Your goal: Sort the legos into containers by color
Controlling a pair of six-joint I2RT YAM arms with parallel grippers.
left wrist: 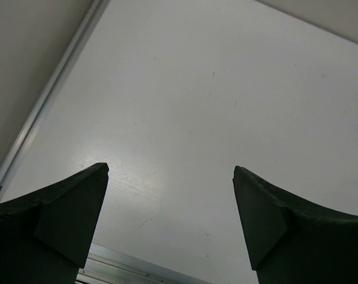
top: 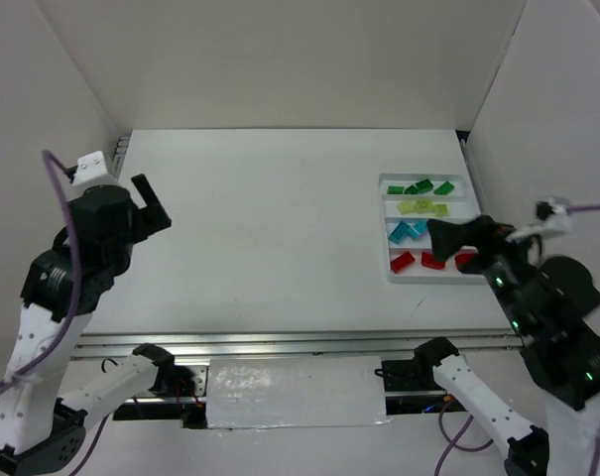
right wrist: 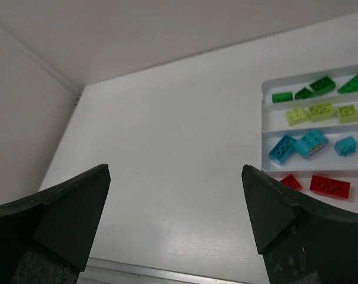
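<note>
The white tray (top: pixel 383 213) lies at the right of the table, and its containers hold the legos sorted by colour. Dark green legos (top: pixel 420 186) fill the far row, then yellow-green (top: pixel 423 207), cyan (top: pixel 409 231) and red (top: pixel 419 261). My right gripper (top: pixel 446 238) hangs open above the tray's near right part and hides some of the red row. In the right wrist view the tray (right wrist: pixel 264 118) sits at the right edge, and nothing lies between the fingers of the right gripper (right wrist: pixel 176 167). My left gripper (top: pixel 153 206) is raised at the far left, open and holding nothing (left wrist: pixel 170 168).
White walls close in the table on the left, back and right. An aluminium rail (top: pixel 280 342) runs along the near edge, with a white sheet (top: pixel 295 392) between the arm bases. Purple cables trail from both arms.
</note>
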